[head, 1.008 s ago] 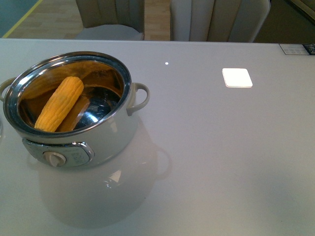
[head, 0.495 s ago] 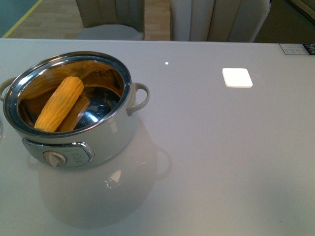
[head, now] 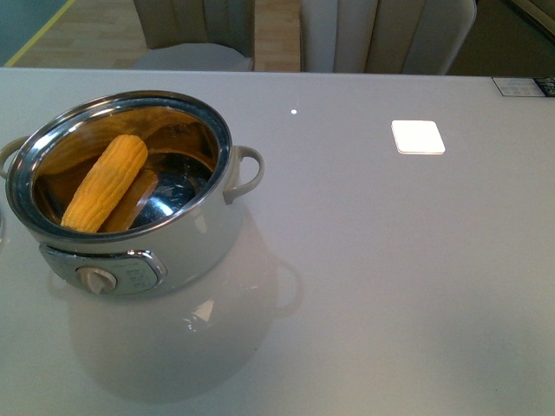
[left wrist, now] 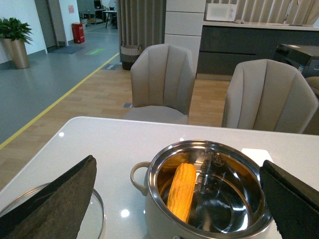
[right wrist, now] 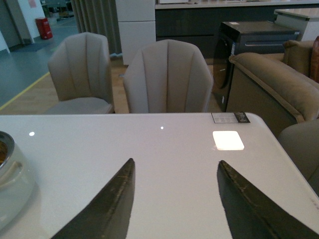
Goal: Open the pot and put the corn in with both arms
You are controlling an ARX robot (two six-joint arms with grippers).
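Both pairs of fingers (left wrist: 55, 199) (right wrist: 112, 204) hang apart and empty, nothing has shifted, and beyond them the corn cob (head: 105, 183) lies inside the lidless pot (head: 173, 251), so the task looks complete.

Open white pot (head: 139, 251), steel-lined — yellow corn (head: 105, 183) leaning inside

A yellow-orange corn (head: 105, 183) with rows of kernels is seen inside the white pot (head: 186, 251) with its shiny steel interior, set on a pale grey table (head: 390, 260), beyond which beige chairs (left wrist: 164, 82) are seen.
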